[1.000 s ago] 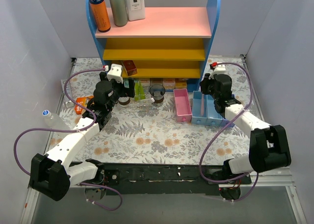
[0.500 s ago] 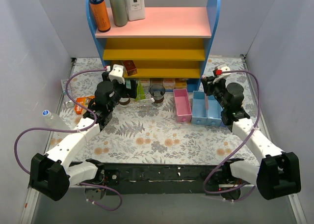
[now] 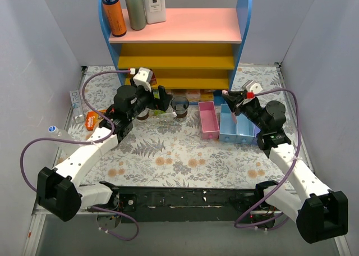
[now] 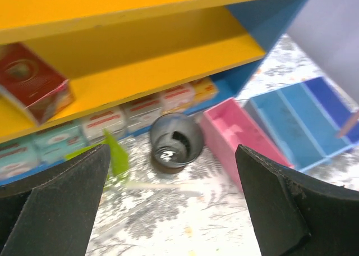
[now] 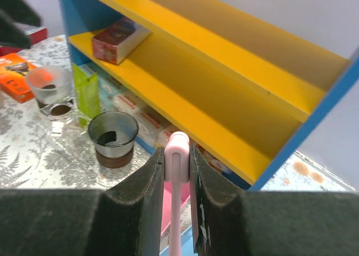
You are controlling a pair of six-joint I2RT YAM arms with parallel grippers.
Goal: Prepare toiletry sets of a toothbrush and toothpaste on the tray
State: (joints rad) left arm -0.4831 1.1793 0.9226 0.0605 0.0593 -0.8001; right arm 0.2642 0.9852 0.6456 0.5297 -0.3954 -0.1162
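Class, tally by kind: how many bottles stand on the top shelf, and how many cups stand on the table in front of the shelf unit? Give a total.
Bottles: 3 (orange bottle, grey bottle, white bottle)
Cups: 2 (paler cup, darker cup)
Total: 5

The shelf unit [image 3: 185, 62] has blue sides, a pink top board and yellow lower boards. The table cover [image 3: 168, 149] is white, with grey fern leaves and pale orange flowers. The pink bin [image 3: 208, 121] and the blue bins [image 3: 235, 124] are plain. The toothbrush [image 5: 176, 172] is pale pink, the toothpaste tube [image 4: 116, 155] lime green, the cup [image 4: 176, 139] dark grey and see-through.
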